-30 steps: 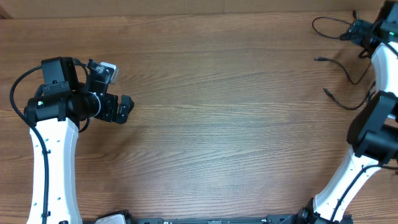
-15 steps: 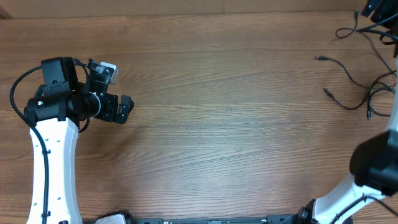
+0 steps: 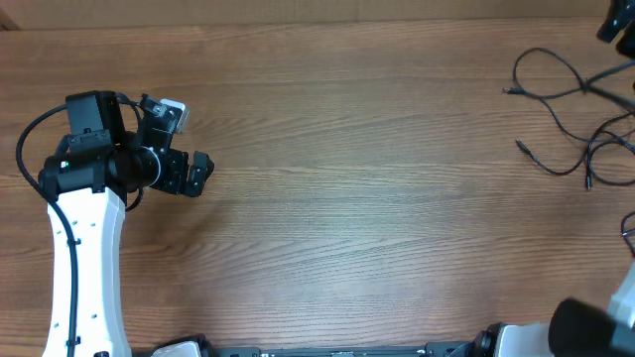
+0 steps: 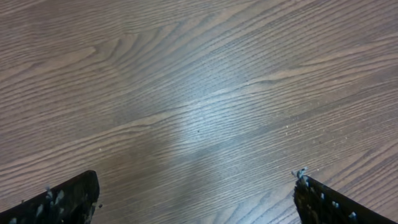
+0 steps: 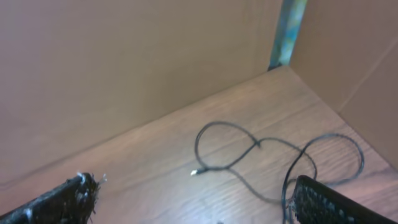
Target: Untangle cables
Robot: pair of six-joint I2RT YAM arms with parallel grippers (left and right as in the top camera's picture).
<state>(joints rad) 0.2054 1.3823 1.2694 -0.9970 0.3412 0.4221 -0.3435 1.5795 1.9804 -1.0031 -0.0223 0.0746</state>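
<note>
Several thin black cables point(image 3: 573, 94) lie loosely looped on the wooden table at the far right, with small plugs at their ends. In the right wrist view the cables point(image 5: 249, 149) lie on the wood below and ahead of my right gripper point(image 5: 193, 205), which is open and raised above them; one strand runs close by its right finger. In the overhead view only a dark bit of the right gripper point(image 3: 618, 22) shows at the top right corner. My left gripper point(image 3: 198, 175) is open and empty far to the left; it also shows in the left wrist view point(image 4: 196, 202) over bare wood.
A brown cardboard wall point(image 5: 124, 62) stands behind the table and another at the right side point(image 5: 354, 56), meeting at a corner. The white right arm base point(image 3: 595, 332) shows at the bottom right.
My right arm has swung up and to the right, mostly out of the overhead view. The cables have spread out and a loop now lies at the upper right. The left arm has not moved.
</note>
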